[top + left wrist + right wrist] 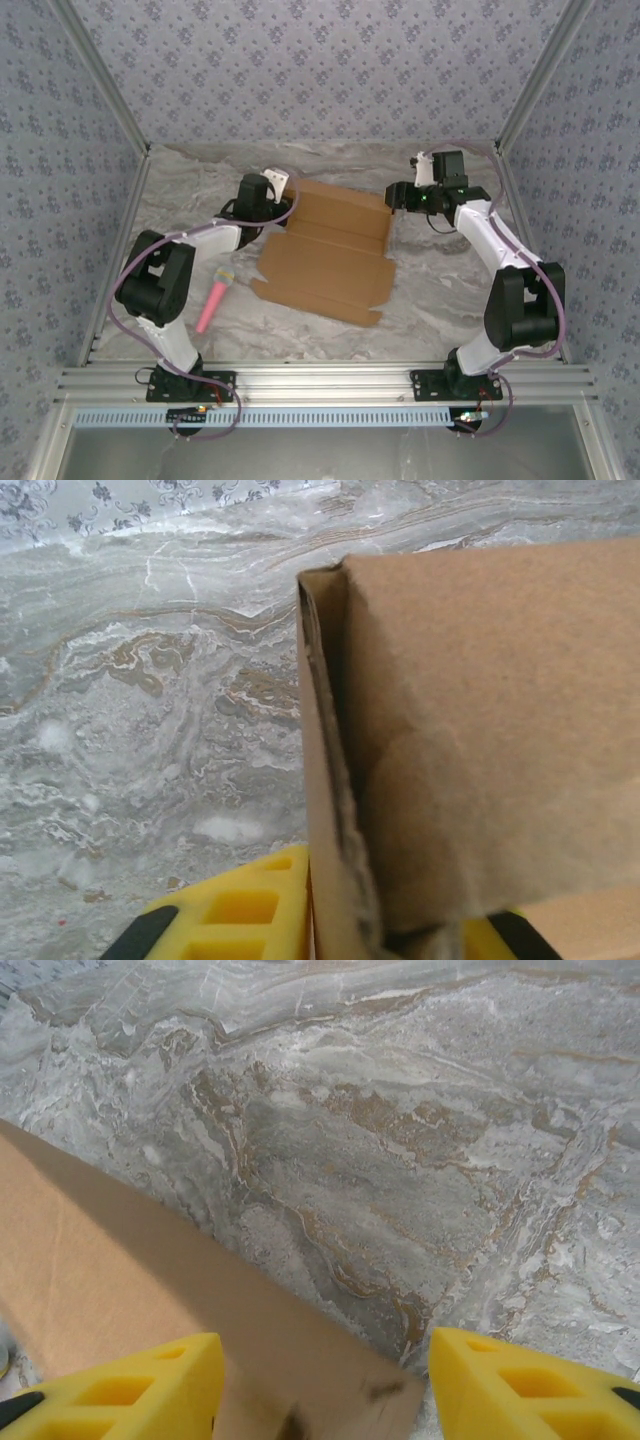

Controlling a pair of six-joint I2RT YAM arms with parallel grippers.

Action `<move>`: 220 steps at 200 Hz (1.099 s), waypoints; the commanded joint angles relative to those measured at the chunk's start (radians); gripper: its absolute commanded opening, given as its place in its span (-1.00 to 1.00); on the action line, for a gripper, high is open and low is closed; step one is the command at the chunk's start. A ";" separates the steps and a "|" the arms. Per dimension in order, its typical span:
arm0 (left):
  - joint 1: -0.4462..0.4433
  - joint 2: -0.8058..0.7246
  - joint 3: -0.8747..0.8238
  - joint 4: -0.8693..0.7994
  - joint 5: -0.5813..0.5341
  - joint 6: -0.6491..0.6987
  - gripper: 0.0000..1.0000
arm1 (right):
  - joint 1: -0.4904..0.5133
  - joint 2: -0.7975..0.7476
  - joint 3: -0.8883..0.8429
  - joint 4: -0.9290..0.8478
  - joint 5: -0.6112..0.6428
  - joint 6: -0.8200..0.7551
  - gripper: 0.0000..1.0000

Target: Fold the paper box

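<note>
One pink stick lies on the marble table beside the left arm, near the paper box, a flat brown sheet spread mid-table between the arms. At the sheet's far left corner the left gripper is clamped on a raised flap, which stands upright between its yellow fingers. At the far right corner the right gripper has its jaws wide apart, the cardboard edge lying between and below them.

Blocked at mid tabletop by the box, raised at its far-left corner. Blocked near left edge by a pink stick. Open along far edge, near edge, near-right corner.
</note>
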 commanded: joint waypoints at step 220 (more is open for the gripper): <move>-0.039 0.767 1.560 -1.793 -0.016 0.280 -0.91 | -0.037 -0.235 -0.039 -0.161 0.106 -0.067 0.30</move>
